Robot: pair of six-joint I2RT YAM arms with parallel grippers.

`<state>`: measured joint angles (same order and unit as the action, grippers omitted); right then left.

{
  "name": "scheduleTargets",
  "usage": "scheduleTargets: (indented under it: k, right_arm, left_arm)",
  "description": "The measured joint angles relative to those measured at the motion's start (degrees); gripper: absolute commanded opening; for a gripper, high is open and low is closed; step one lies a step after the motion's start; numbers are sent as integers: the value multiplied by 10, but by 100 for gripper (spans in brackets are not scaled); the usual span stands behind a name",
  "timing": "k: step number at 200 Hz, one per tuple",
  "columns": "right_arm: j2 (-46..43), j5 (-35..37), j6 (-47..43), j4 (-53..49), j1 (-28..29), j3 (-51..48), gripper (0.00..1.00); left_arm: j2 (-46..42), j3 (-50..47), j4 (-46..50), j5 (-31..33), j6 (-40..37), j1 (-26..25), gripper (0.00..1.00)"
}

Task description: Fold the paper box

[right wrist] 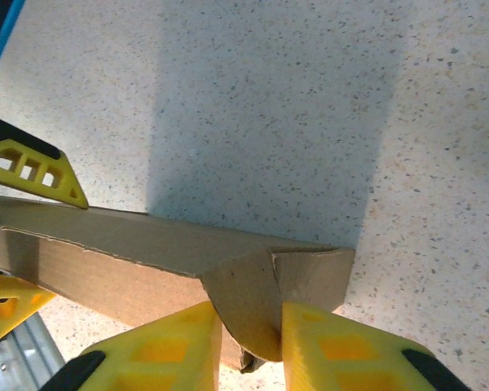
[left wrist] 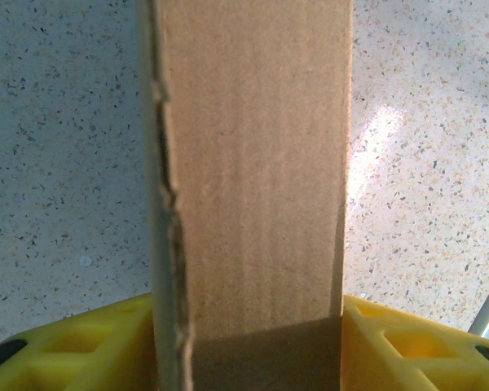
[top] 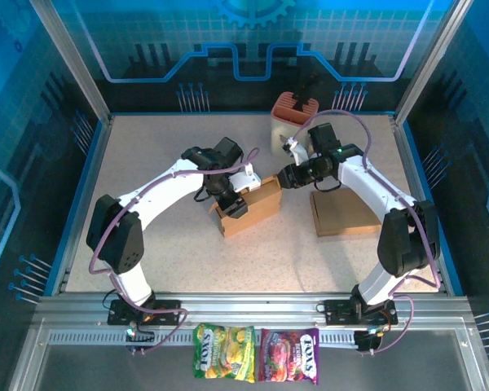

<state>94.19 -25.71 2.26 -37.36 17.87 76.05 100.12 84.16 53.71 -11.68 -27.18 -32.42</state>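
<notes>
We see a pale speckled bench (top: 171, 252) boxed in by an aluminium frame, with walls of glowing blue panels drawn over with line patterns. The paper box (top: 253, 212) stands near the middle of the bench, brown and open-topped, well away from every edge. The left fingers (left wrist: 407, 342) are clamped across the whole narrow width of the box, the cardboard touching both yellow pads, and from above the left wrist hides that end of the box. The right fingers (right wrist: 171, 342) pinch a small curved flap (right wrist: 244, 309) at the box's corner nearest the right edge of the bench. A shallow cardboard tray (top: 342, 213) lies toward the right edge, partly under the right arm and apart from the box. At the far edge, right of centre, sits an orange-and-white object (top: 292, 114) that we cannot make out. Two sweet bags (top: 255, 353), one yellow-green and one purple, lie on the metal rail (top: 81, 336) in front of the near edge, between the arm bases.
</notes>
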Motion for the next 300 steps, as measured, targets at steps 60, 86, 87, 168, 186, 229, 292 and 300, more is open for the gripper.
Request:
scheduleTargets:
  k: [60, 86, 87, 168, 186, 229, 292, 300]
  right_arm:
    - [-6, 48, -4, -14, 5, 13, 24]
    - [-6, 59, -7, -19, 9, 21, 30]
    - [-6, 59, -7, -18, 9, 21, 30]
    - [-7, 75, -13, -27, 23, 30, 22]
    - [-7, 78, -13, -28, 24, 30, 16]
    - [-7, 107, -17, -34, 36, 36, 0]
    - [-15, 188, 42, -52, 70, 47, 0]
    - [-18, 196, 55, -53, 73, 47, 0]
  left_arm:
    - [0, 0, 0, -2, -2, 0, 54]
    - [0, 0, 0, -2, -2, 0, 53]
    - [0, 0, 0, -2, -2, 0, 53]
    - [0, 0, 0, -2, -2, 0, 52]
    - [0, 0, 0, -2, -2, 0, 51]
    - [0, 0, 0, -5, -2, 0, 51]
    - [2, 3, 1, -1, 3, 0, 48]
    - [2, 4, 0, -1, 3, 0, 48]
